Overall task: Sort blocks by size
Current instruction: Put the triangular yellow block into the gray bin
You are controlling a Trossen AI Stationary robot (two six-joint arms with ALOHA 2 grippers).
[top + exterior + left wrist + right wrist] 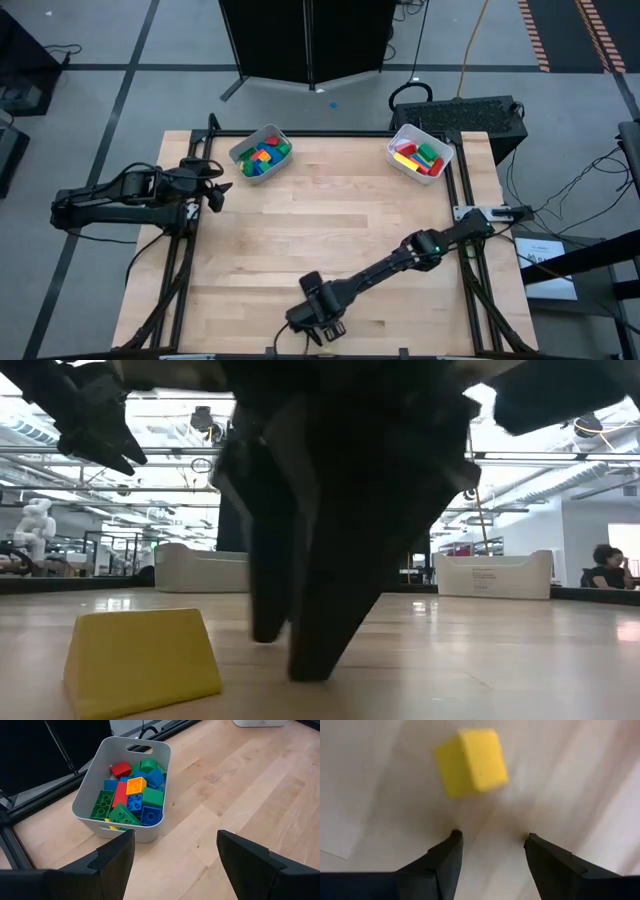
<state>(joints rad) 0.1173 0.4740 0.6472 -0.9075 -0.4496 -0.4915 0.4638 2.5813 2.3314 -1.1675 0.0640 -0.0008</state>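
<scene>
Blocks in red, blue, green and yellow plastic are nearly all sorted, it seems: a heap of studded little bricks fills the white plastic bin (261,153) at eleven o'clock on the pale wooden table (330,230), and a few longer bars lie in the second white bin (420,152) at one o'clock. One smooth, matte yellow block (471,761) is loose near six o'clock on the tabletop, so at least this piece is left to place. The right gripper (490,847) hangs just over the wood beside it, jaws spread wide and empty, the block lying just beyond the fingertips, not between them. The left gripper (172,847) waits at nine o'clock, near the full bin, jaws also well apart and holding nothing. Bin walls look smooth with rounded corners and cut-out handles; the table shows fine, light grain.
</scene>
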